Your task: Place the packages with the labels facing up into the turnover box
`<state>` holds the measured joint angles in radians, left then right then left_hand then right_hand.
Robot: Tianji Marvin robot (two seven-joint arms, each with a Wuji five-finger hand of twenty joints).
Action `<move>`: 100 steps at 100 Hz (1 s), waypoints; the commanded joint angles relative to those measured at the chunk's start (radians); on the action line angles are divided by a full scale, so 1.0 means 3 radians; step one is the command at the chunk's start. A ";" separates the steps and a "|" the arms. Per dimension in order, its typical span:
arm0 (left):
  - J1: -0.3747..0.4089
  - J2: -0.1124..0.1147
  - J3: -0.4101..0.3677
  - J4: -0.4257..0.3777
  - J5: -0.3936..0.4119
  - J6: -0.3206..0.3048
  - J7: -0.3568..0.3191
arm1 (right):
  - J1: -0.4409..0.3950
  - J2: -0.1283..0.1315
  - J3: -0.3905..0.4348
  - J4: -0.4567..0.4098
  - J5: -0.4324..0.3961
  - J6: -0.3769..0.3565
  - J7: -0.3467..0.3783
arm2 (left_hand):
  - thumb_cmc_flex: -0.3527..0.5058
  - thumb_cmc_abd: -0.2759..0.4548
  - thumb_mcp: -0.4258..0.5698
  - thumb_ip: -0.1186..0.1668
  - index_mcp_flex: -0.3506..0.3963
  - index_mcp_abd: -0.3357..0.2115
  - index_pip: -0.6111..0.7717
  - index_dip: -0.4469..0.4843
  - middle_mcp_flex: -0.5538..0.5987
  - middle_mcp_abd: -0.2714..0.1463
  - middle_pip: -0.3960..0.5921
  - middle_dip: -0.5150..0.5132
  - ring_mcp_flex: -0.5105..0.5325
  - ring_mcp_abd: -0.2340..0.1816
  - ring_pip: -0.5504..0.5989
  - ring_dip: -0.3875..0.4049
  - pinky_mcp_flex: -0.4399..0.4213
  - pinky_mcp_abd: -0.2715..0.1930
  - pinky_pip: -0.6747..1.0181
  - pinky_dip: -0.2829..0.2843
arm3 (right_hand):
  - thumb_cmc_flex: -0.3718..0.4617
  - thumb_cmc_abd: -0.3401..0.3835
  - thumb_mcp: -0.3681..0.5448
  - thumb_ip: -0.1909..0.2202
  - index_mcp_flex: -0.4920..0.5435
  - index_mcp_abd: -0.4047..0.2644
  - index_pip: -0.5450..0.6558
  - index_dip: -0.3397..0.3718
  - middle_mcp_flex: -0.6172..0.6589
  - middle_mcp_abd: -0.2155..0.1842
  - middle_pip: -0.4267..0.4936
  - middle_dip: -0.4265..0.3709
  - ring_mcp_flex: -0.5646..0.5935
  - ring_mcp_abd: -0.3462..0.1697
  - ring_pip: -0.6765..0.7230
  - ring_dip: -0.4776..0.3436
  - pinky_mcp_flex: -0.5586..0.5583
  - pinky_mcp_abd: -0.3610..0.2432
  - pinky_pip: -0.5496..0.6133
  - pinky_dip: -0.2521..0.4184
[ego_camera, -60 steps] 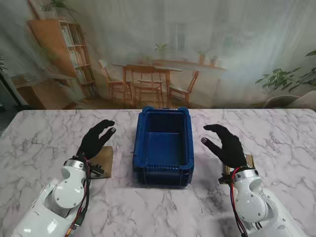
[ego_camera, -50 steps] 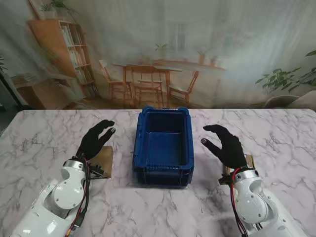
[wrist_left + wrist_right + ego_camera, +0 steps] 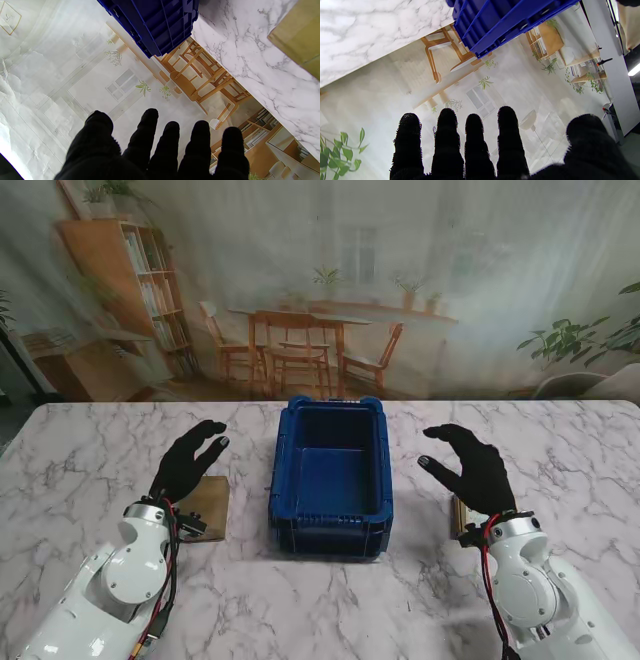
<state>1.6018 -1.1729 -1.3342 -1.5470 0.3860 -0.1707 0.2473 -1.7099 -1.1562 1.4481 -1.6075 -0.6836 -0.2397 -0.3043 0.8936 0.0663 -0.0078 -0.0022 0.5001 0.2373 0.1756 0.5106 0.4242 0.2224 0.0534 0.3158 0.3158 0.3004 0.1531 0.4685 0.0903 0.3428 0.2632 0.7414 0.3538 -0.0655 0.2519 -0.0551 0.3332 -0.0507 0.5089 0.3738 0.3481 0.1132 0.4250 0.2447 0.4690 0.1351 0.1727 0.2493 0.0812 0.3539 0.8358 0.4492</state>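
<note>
Since the earlier frame, the right hand [image 3: 473,470] has shifted away from the turnover box [image 3: 331,477], exposing more of its package [image 3: 459,515]. Both hands are empty, fingers spread. The left hand [image 3: 188,461] hovers over the other package [image 3: 207,507]. The box holds nothing; both placements remain.

The table [image 3: 90,450] is topped with white, grey-veined marble, smooth and faintly glossy. The turnover box [image 3: 331,476] is moulded in ribbed blue plastic with a slight sheen. Both packages [image 3: 207,507] [image 3: 459,513] are seen as matt brown cardboard. The left hand [image 3: 187,462] and right hand [image 3: 477,470] are covered in black, fuzzy knitted cloth; the forearms are shelled in glossy white plastic.
</note>
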 commanded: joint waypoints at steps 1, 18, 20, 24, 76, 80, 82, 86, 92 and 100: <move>0.0006 -0.0006 0.0001 0.0009 0.0001 -0.0026 -0.0039 | -0.0040 0.0053 0.0071 -0.0063 -0.0013 0.0042 0.0043 | 0.0077 0.0168 -0.0082 -0.0044 0.0041 -0.0008 -0.0021 0.0028 0.0038 -0.0004 0.0030 0.0037 0.0059 -0.0016 0.0067 0.0029 0.0010 0.0007 -0.0068 0.0078 | -0.0192 -0.0143 0.0214 0.0031 -0.0089 -0.0112 0.0015 -0.0048 -0.0029 -0.0036 0.0016 0.0013 -0.0059 -0.0053 -0.0087 0.0000 -0.0083 0.0002 -0.0114 -0.0003; 0.0015 -0.0007 -0.0004 0.0003 0.0002 -0.0037 -0.0030 | -0.0083 0.0105 0.0201 -0.0117 -0.0156 0.0323 0.0284 | 0.0076 0.0169 -0.0082 -0.0043 -0.0009 -0.0013 -0.0042 0.0021 0.0036 -0.0006 0.0030 0.0037 0.0058 -0.0022 0.0068 0.0030 0.0011 0.0004 -0.0068 0.0078 | -0.0720 -0.0532 0.0710 -0.0053 -0.0340 -0.0387 -0.0107 -0.0060 -0.0297 -0.0095 -0.0104 -0.0048 -0.0411 -0.0066 -0.0340 -0.0135 -0.0364 0.0206 -0.0819 -0.0490; 0.0018 -0.0007 -0.0004 -0.0001 0.0007 -0.0036 -0.0028 | -0.0077 0.0110 0.0209 -0.0103 -0.0181 0.0347 0.0298 | 0.0073 0.0170 -0.0083 -0.0044 -0.0011 -0.0019 -0.0043 0.0021 0.0036 -0.0009 0.0030 0.0037 0.0060 -0.0021 0.0068 0.0030 0.0012 0.0005 -0.0068 0.0079 | -0.0809 -0.0597 0.0804 -0.0074 -0.0351 -0.0434 -0.0125 -0.0063 -0.0336 -0.0104 -0.0112 -0.0055 -0.0453 -0.0063 -0.0370 -0.0154 -0.0382 0.0234 -0.0880 -0.0545; 0.0027 -0.0005 -0.0006 -0.0011 0.0019 -0.0031 -0.0028 | -0.0068 0.0125 0.0225 -0.0079 -0.0241 0.0406 0.0342 | 0.0073 0.0171 -0.0083 -0.0043 -0.0016 -0.0014 -0.0045 0.0020 0.0033 -0.0008 0.0029 0.0037 0.0059 -0.0021 0.0068 0.0030 0.0010 0.0007 -0.0068 0.0079 | -0.0961 -0.0700 0.0946 -0.0107 -0.0396 -0.0520 -0.0167 -0.0074 -0.0488 -0.0139 -0.0225 -0.0115 -0.0553 -0.0065 -0.0434 -0.0191 -0.0432 0.0273 -0.0965 -0.0635; 0.0108 0.0014 -0.0014 -0.0096 0.0140 0.0005 -0.0035 | 0.0120 0.0205 -0.0081 0.0516 -0.0909 0.1307 0.0229 | 0.0067 0.0174 -0.0082 -0.0043 -0.0068 -0.0038 -0.0070 -0.0009 0.0021 -0.0015 0.0027 0.0037 0.0058 -0.0028 0.0068 0.0030 0.0016 0.0000 -0.0068 0.0078 | -0.1574 -0.1349 0.1658 -0.0297 -0.0365 -0.0827 0.0104 0.0439 -0.0617 -0.0108 -0.0620 0.0052 -0.0629 0.0054 -0.0400 -0.0129 -0.0572 0.0714 -0.0321 -0.1004; 0.0111 0.0016 -0.0013 -0.0097 0.0146 0.0005 -0.0039 | 0.0138 0.0206 -0.0119 0.0549 -0.0905 0.1346 0.0235 | 0.0067 0.0174 -0.0082 -0.0043 -0.0067 -0.0037 -0.0069 -0.0009 0.0018 -0.0017 0.0026 0.0037 0.0060 -0.0028 0.0069 0.0030 0.0016 0.0002 -0.0068 0.0078 | -0.1563 -0.1357 0.1660 -0.0296 -0.0348 -0.0835 0.0116 0.0471 -0.0611 -0.0106 -0.0615 0.0065 -0.0613 0.0059 -0.0389 -0.0121 -0.0544 0.0732 -0.0295 -0.1000; 0.0112 0.0017 -0.0012 -0.0097 0.0149 0.0005 -0.0040 | 0.0146 0.0207 -0.0138 0.0563 -0.0907 0.1369 0.0240 | 0.0069 0.0172 -0.0082 -0.0043 -0.0067 -0.0035 -0.0069 -0.0009 0.0018 -0.0009 0.0026 0.0037 0.0060 -0.0027 0.0068 0.0029 0.0016 0.0001 -0.0068 0.0078 | -0.1563 -0.1356 0.1660 -0.0296 -0.0351 -0.0834 0.0116 0.0479 -0.0610 -0.0104 -0.0612 0.0070 -0.0602 0.0059 -0.0382 -0.0116 -0.0537 0.0738 -0.0286 -0.0998; 0.0112 0.0018 -0.0011 -0.0094 0.0159 0.0005 -0.0039 | 0.0166 0.0212 -0.0178 0.0598 -0.0920 0.1412 0.0255 | 0.0069 0.0172 -0.0082 -0.0043 -0.0066 -0.0035 -0.0068 -0.0010 0.0016 -0.0008 0.0025 0.0036 0.0062 -0.0029 0.0069 0.0029 0.0016 0.0002 -0.0068 0.0078 | -0.1566 -0.1342 0.1658 -0.0295 -0.0378 -0.0844 0.0099 0.0489 -0.0610 -0.0108 -0.0605 0.0081 -0.0590 0.0062 -0.0370 -0.0107 -0.0522 0.0750 -0.0264 -0.0992; 0.0106 0.0018 -0.0007 -0.0087 0.0169 0.0011 -0.0035 | 0.0212 0.0215 -0.0239 0.0669 -0.0923 0.1452 0.0256 | 0.0064 0.0174 -0.0085 -0.0044 -0.0064 -0.0036 -0.0066 -0.0010 0.0012 -0.0013 0.0024 0.0036 0.0058 -0.0025 0.0068 0.0029 0.0018 0.0001 -0.0068 0.0077 | -0.1556 -0.1338 0.1658 -0.0290 -0.0416 -0.0855 0.0053 0.0487 -0.0610 -0.0109 -0.0597 0.0096 -0.0564 0.0063 -0.0346 -0.0089 -0.0486 0.0765 -0.0217 -0.0976; 0.0099 0.0016 0.0000 -0.0082 0.0161 0.0027 -0.0036 | 0.0268 0.0220 -0.0316 0.0736 -0.0918 0.1514 0.0288 | 0.0071 0.0172 -0.0081 -0.0043 -0.0058 -0.0029 -0.0064 -0.0011 0.0007 -0.0014 0.0024 0.0036 0.0054 -0.0024 0.0067 0.0029 0.0012 0.0000 -0.0071 0.0076 | -0.1538 -0.1331 0.1650 -0.0278 -0.0466 -0.0850 -0.0082 0.0444 -0.0613 -0.0120 -0.0609 0.0113 -0.0556 0.0063 -0.0319 -0.0056 -0.0476 0.0779 -0.0156 -0.0950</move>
<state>1.6325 -1.1671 -1.3397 -1.5727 0.4368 -0.1702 0.2504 -1.6403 -1.0868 1.3652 -1.4112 -0.9571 0.2033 -0.2306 0.8936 0.0663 -0.0078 -0.0021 0.5001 0.2373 0.1698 0.5107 0.4242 0.2224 0.0534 0.3159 0.3158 0.3004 0.1531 0.4685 0.0910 0.3428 0.2632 0.7415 -0.0533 -0.4318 0.7267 -0.1247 0.2140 -0.2738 0.5182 0.5039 0.1936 0.0756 0.2322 0.2677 0.2882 0.1411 0.0704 0.2155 -0.0604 0.5362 0.7675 0.1615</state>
